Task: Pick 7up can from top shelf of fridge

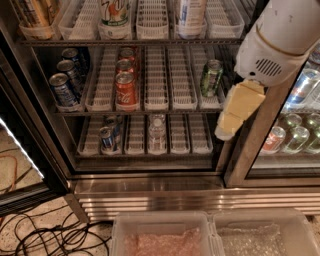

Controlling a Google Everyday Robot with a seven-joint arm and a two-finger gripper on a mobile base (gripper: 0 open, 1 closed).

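Whitish 7up can (pixel 114 12), green 7, on top shelf (pixel 150 42), gripper (pixel 227 127) lower right

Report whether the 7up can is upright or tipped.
Upright: the 7up can stands on the top shelf, sides vertical. The gripper hangs lower right.

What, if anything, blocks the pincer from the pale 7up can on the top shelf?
Likely nothing: the pincer hangs lower right of the pale whitish-green 7up can, which stands front-most in its white lane tray, unobstructed.

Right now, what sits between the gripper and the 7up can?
Camera view: gripper hangs lower right of the 7up can; a green can and white trays lie between.
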